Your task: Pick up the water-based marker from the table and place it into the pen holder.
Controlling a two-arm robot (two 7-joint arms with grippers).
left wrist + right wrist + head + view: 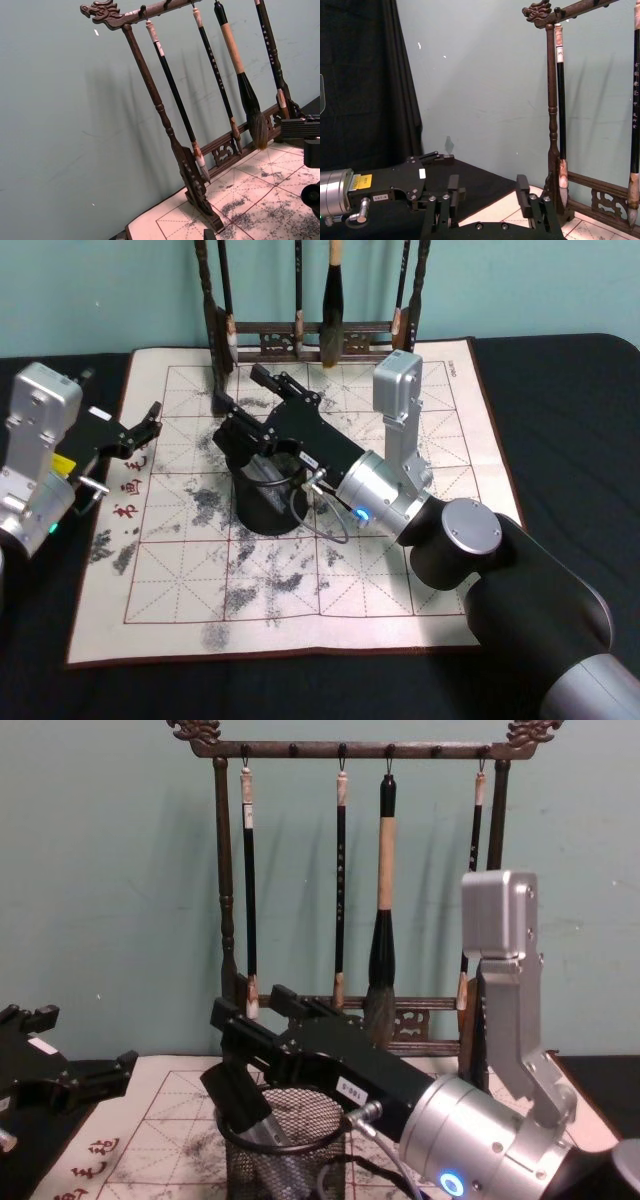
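**One marker, apparently in the cup already: the pincer's way out is what counts**

One relation matters now. The right pincer (487, 192) hangs directly over the pen holder (265, 508), just above its rim. Its fingers are apart, and in the right wrist view nothing sits between them.

- The marker (263, 1130) seems to be the dark-and-grey stick inside the pen holder. It leans against the mesh wall rather than lying on the surface.
- Its long axis runs steeply up and tilts toward the robot's left. The upper end looks to poke past the rim on that side, close under the pincer. I cannot tell whether the two touch.
- My reading is that the drop is done, or all but done. The next move would be a lift of the right arm straight up from the pen holder. A sideways drag might catch the leaning end and tip the light mesh cup.
- The right arm is plainly the nearer one. The left pincer (135, 430) is parked well to the left of the pen holder, at the mat's edge, with its fingers spread and empty.

Count:
- pen holder, one
- marker, one
- paper practice mat (420, 600) under the pen holder, one
- wooden brush rack (222, 870) behind the pen holder, one
- brushes (383, 900) hanging from it, four
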